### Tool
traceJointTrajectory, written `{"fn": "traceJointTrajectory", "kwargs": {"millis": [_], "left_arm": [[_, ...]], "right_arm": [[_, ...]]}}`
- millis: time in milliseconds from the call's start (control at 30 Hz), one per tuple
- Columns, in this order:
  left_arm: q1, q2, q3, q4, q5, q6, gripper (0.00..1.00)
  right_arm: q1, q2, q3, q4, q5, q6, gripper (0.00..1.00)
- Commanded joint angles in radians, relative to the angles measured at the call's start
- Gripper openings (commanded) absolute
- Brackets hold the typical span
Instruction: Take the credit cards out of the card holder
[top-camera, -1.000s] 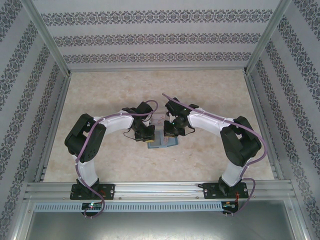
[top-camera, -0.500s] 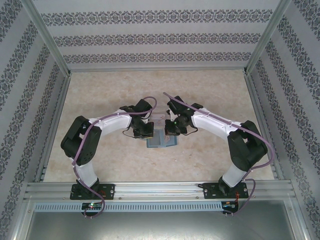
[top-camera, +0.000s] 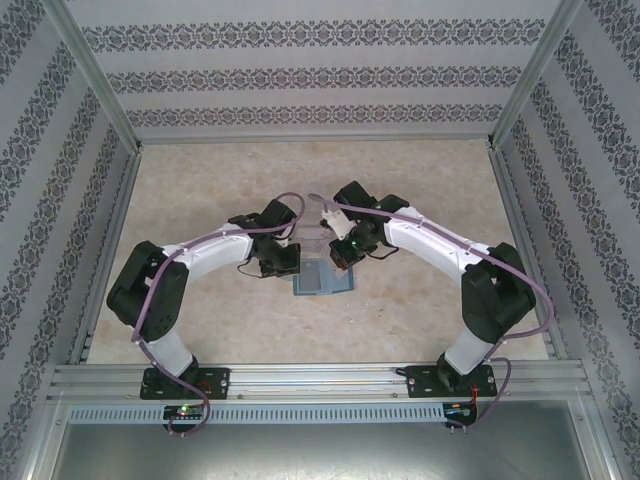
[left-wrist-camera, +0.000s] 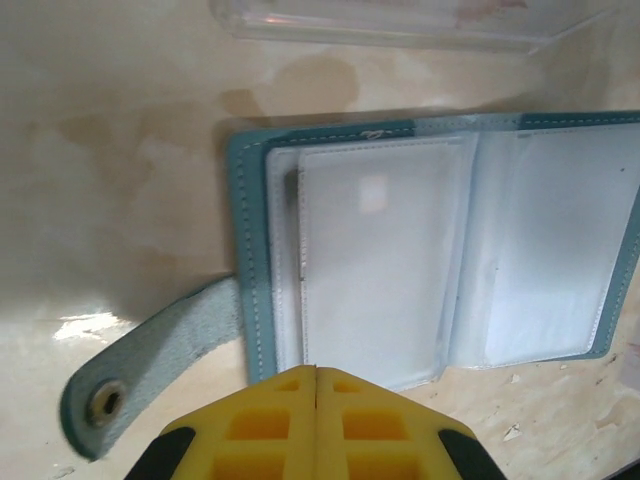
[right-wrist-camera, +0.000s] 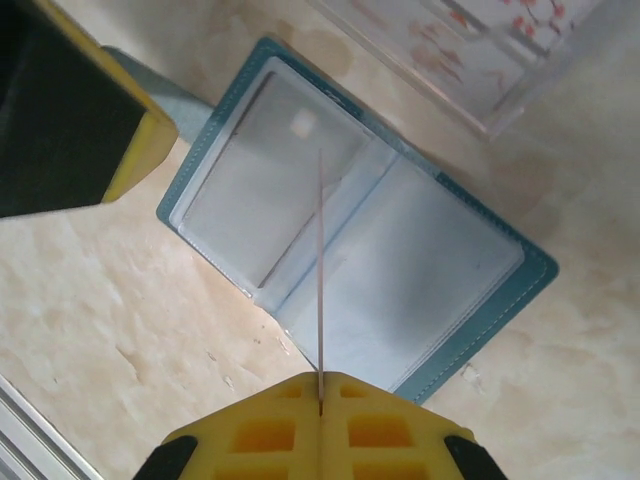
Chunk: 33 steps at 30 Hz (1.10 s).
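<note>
Both wrists have risen higher over the card holder since a second ago. My right jaws are clamped on a thin card (right-wrist-camera: 320, 270), seen edge-on and standing straight out from them above the open holder. My left jaws are pressed together at the holder's near edge; whether they touch it I cannot tell. A clear tray (right-wrist-camera: 520, 60) lies just beyond. With only the card's edge pinched, it could twist or slip free mid-carry.

The left arm (top-camera: 200, 255) and right arm (top-camera: 430, 243) bend inward, wrists close together above the teal card holder (top-camera: 322, 284) on the counter (top-camera: 430, 175).
</note>
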Motion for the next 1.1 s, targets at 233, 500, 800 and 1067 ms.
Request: {"fn": "traceJointTrajectory", "kwargs": {"millis": [233,500,800,1067], "left_arm": [[0.049,-0.07,-0.107,0.083,-0.001,-0.045,0.0],[0.057,-0.105,-0.142,0.087,-0.011,-0.057,0.0],[0.062,-0.137,-0.177,0.081,-0.025,-0.073,0.0],[0.075,-0.2,-0.201,0.035,-0.065,-0.073,0.0]], "right_arm": [[-0.004,0.112,0.213,-0.153,0.0,-0.537,0.0],[-0.005,0.287,0.461,-0.333,0.109,-0.739,0.01],[-0.007,0.433,0.664,-0.417,0.179,-0.87,0.01],[-0.006,0.576,0.867,-0.506,0.197,-0.921,0.01]]}}
